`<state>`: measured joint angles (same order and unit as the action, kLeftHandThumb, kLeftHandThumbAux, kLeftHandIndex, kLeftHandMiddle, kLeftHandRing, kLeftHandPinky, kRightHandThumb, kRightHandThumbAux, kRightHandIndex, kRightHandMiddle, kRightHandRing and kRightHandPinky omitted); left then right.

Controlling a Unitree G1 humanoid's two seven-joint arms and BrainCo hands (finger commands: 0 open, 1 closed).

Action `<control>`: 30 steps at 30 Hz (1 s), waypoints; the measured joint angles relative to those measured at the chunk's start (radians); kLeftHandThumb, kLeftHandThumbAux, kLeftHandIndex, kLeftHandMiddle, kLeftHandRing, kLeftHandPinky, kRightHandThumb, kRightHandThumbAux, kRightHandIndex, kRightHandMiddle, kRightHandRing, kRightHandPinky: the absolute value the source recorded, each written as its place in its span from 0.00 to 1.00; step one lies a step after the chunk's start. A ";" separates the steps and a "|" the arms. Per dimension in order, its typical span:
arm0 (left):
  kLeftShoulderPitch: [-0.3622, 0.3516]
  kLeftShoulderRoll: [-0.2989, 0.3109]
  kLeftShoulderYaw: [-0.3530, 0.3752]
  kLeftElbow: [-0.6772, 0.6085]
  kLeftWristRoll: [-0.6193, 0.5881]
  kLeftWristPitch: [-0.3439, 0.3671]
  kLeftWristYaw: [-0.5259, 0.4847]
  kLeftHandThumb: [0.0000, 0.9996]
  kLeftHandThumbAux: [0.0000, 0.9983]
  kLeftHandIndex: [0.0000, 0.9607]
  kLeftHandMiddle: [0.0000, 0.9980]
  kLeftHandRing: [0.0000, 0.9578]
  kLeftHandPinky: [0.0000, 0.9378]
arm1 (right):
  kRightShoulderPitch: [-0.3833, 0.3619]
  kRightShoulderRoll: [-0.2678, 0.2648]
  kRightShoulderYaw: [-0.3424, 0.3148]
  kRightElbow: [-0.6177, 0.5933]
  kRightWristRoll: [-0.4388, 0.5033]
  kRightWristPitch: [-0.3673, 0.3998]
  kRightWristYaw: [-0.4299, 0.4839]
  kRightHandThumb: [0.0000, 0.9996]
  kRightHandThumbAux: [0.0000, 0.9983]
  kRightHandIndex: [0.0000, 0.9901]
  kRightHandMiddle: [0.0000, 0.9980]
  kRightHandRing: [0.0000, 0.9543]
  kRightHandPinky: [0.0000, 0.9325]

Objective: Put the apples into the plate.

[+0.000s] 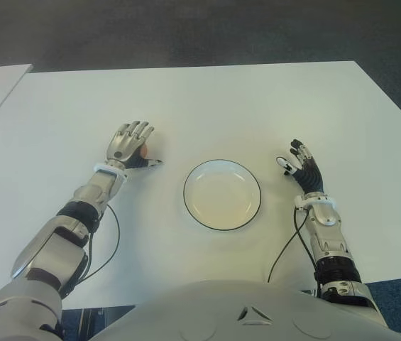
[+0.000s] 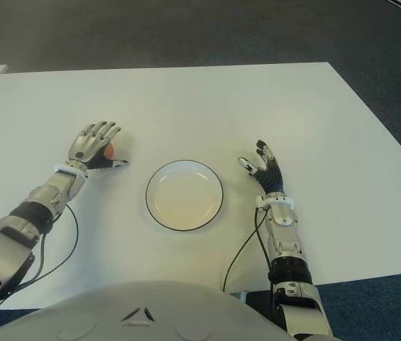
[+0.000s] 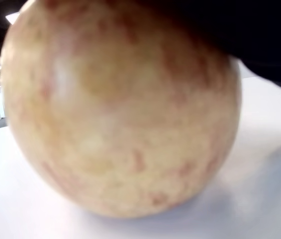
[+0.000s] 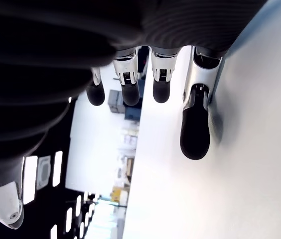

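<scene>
1. The white worktop (image 1: 207, 99) carries one plate (image 1: 222, 194), white with a dark rim, set at the centre in front of the robot. Nothing lies in it.
2. The left robot hand (image 1: 130, 144) sits to the left of the plate, well apart from it, palm down over an apple (image 1: 144, 150). Only a small orange patch of the fruit shows between fingers and thumb in the eye views.
3. In the left wrist view the apple (image 3: 120, 109) fills the frame: yellow skin with red flecks, resting on the worktop directly beneath the dark palm.
4. The fingers (image 1: 138, 130) of the left robot hand are cupped over the apple; whether they actually clamp it cannot be told.
5. The right robot hand (image 1: 301, 165) shows to the right of the plate, near it but apart. Its fingers (image 4: 196, 130) are spread and hold nothing.
6. A black cable (image 1: 285, 245) runs along the worktop beside the right forearm.
</scene>
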<state>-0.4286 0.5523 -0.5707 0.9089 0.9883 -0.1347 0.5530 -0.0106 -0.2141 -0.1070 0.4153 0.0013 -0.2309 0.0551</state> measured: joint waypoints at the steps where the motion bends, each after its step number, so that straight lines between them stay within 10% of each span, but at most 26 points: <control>1: -0.002 0.001 -0.005 0.001 0.002 0.004 0.001 0.09 0.36 0.00 0.00 0.00 0.00 | -0.001 -0.001 0.000 0.002 0.001 0.000 0.001 0.06 0.59 0.00 0.00 0.00 0.00; 17: -0.069 0.002 -0.097 0.048 0.016 0.142 -0.041 0.35 0.56 0.08 0.03 0.04 0.11 | -0.041 -0.029 -0.034 0.061 0.027 -0.003 0.018 0.09 0.64 0.00 0.00 0.00 0.00; 26: -0.105 0.002 -0.139 0.048 0.016 0.199 -0.126 0.77 0.65 0.35 0.47 0.54 0.56 | -0.057 -0.037 -0.052 0.101 0.041 -0.030 0.019 0.10 0.66 0.00 0.00 0.00 0.00; 30: -0.105 0.005 -0.145 0.042 0.015 0.204 -0.126 0.83 0.66 0.44 0.49 0.67 0.68 | -0.068 -0.038 -0.068 0.128 0.045 -0.049 0.018 0.11 0.66 0.00 0.00 0.00 0.00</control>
<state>-0.5338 0.5571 -0.7159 0.9511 1.0030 0.0694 0.4269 -0.0786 -0.2518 -0.1753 0.5437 0.0463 -0.2794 0.0732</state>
